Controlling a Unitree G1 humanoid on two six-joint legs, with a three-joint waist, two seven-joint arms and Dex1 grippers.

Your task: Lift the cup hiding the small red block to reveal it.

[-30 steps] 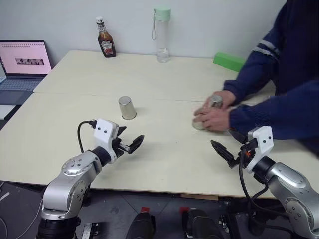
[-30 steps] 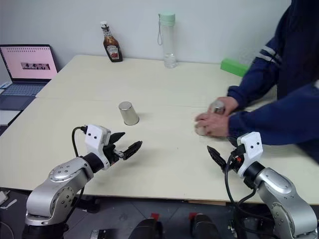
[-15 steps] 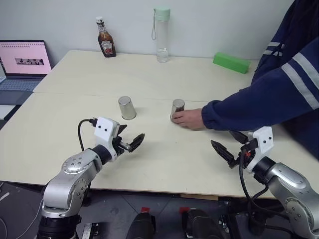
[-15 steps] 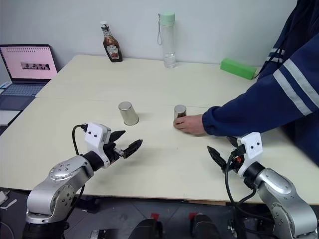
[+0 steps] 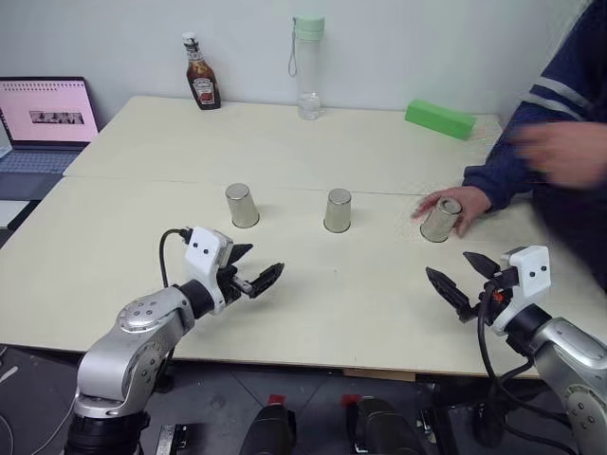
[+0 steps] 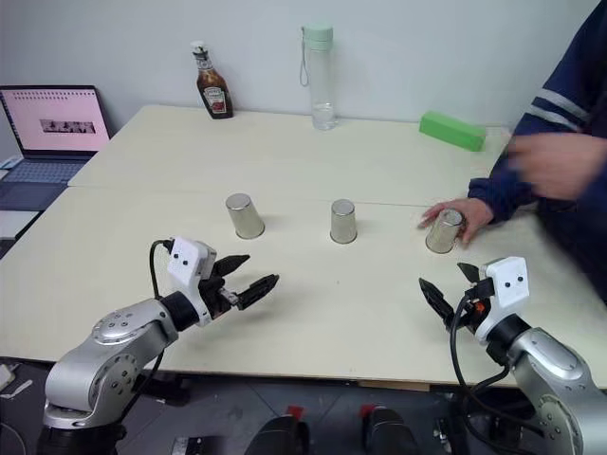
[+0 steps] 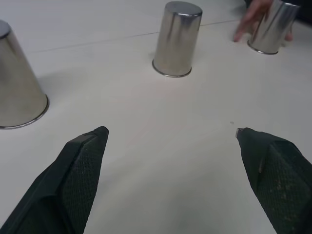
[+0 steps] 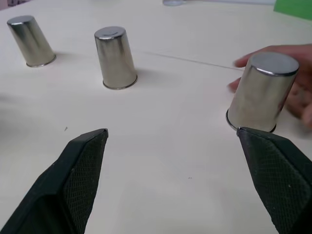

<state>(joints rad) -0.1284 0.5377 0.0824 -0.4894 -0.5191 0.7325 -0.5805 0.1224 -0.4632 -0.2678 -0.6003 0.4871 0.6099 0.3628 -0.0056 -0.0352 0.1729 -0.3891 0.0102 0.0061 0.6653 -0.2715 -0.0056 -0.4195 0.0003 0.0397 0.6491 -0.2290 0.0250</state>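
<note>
Middle cup [image 5: 338,210]: released, standing alone.
Right cup [image 5: 440,220]: now apart, near the table edge.
Person's hand [image 5: 453,202]: moved onto the right cup.

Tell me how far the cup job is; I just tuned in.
Nothing lifted yet: three cups stand upside down on the table. A person's hand touches the right one. Both grippers hover open and empty. Left: lift the cup hiding the block.

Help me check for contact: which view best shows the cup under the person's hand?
Right wrist view: the cup is close, fingers behind it. Both eye views show it smaller; left wrist view catches it at the edge.
</note>
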